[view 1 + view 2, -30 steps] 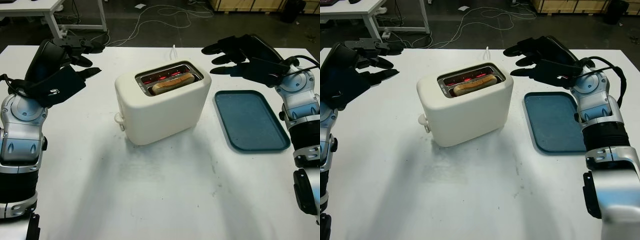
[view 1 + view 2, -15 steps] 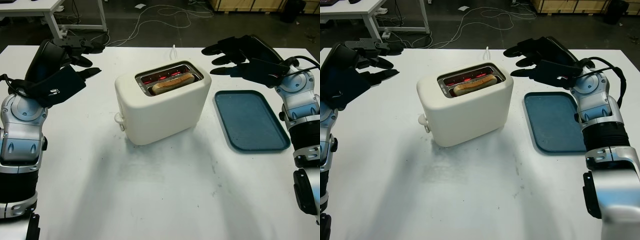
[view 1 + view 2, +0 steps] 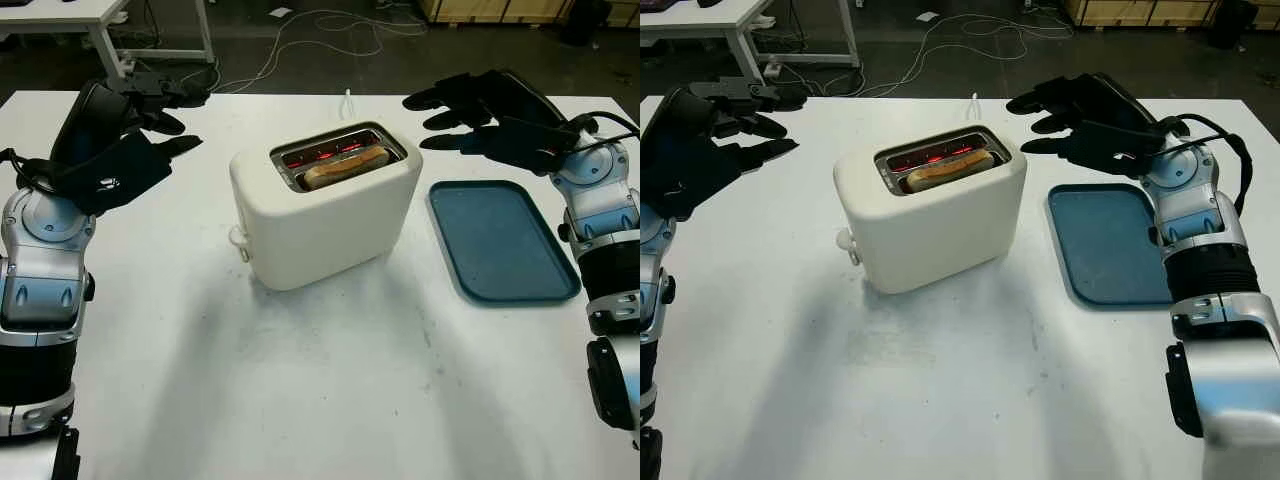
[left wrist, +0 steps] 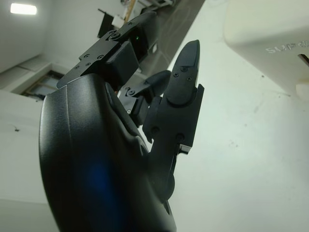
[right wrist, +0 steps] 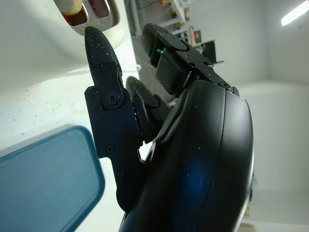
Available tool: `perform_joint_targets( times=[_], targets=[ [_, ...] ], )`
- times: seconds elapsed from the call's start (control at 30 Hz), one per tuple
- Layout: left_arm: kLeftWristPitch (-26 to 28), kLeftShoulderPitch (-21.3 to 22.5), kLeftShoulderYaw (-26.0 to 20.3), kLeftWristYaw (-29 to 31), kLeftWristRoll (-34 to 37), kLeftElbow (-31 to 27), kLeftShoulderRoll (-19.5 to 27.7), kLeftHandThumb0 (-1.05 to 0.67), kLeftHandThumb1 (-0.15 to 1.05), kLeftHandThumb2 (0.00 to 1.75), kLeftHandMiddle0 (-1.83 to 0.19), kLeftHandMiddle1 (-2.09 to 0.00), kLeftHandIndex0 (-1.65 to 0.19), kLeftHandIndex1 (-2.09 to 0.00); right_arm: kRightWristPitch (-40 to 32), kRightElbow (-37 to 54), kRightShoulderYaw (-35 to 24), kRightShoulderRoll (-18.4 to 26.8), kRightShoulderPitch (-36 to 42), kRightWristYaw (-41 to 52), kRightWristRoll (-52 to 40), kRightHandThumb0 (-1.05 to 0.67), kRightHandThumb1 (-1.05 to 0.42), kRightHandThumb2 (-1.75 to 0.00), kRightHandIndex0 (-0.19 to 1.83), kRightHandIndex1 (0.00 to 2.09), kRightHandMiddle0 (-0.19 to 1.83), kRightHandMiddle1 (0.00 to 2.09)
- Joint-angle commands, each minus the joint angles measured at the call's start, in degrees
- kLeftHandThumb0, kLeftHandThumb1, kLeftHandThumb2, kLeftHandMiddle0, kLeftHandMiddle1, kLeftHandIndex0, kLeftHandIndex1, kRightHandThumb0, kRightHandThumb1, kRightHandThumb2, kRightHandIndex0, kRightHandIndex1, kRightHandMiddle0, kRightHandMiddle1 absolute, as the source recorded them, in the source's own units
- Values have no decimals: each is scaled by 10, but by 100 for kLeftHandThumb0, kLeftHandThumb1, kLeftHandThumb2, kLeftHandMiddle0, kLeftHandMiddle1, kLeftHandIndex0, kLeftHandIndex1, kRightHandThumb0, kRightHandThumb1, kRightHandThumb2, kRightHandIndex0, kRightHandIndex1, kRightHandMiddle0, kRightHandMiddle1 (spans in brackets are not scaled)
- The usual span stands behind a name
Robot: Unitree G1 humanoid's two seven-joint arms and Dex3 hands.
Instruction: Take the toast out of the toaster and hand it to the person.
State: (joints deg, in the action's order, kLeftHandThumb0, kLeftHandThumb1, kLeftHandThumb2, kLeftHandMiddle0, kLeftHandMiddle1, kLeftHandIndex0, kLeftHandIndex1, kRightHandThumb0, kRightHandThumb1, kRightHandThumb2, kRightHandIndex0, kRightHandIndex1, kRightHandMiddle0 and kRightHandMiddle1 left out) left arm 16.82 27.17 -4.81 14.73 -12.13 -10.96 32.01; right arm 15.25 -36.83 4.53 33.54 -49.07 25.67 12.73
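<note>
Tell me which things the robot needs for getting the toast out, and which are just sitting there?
Needed:
toast, in a toaster slot
toaster
right hand, open, nearest the toast
left hand, open, above the table

Just sitting there:
blue tray
cables on the floor

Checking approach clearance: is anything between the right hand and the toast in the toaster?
Nothing visible. The right hand is open above the table beside the toaster, and the toast sits exposed in the open slot.
</note>
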Motion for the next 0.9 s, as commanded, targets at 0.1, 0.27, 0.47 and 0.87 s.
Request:
perform_joint_targets(
  times=[0.1, 0.27, 0.47, 0.87],
  targets=[
    [-1, 0, -2, 0, -2, -5, 1, -28, 92, 5, -53, -80, -76, -16, 14, -7, -1, 3, -2, -5, -1, -56, -90, 0, 87, 1, 77, 1],
    [-2, 0, -1, -2, -5, -6, 1, -26, 92, 5, -54, -81, -77, -17, 15, -8, -1, 3, -2, -2, -2, -55, -90, 0, 86, 1, 77, 0],
    [2, 0, 0, 0, -5, -7, 1, -25, 92, 5, -54, -81, -76, -17, 12, -9, -2, 0, -3, 0, -4, -54, -90, 0, 86, 0, 77, 0],
    [-3, -1, -1, -1, -4, -3, 2, -26, 92, 5, -53, -82, -76, -17, 6, -4, -2, 1, -2, -1, -3, -55, -90, 0, 86, 0, 77, 0]
  ],
)
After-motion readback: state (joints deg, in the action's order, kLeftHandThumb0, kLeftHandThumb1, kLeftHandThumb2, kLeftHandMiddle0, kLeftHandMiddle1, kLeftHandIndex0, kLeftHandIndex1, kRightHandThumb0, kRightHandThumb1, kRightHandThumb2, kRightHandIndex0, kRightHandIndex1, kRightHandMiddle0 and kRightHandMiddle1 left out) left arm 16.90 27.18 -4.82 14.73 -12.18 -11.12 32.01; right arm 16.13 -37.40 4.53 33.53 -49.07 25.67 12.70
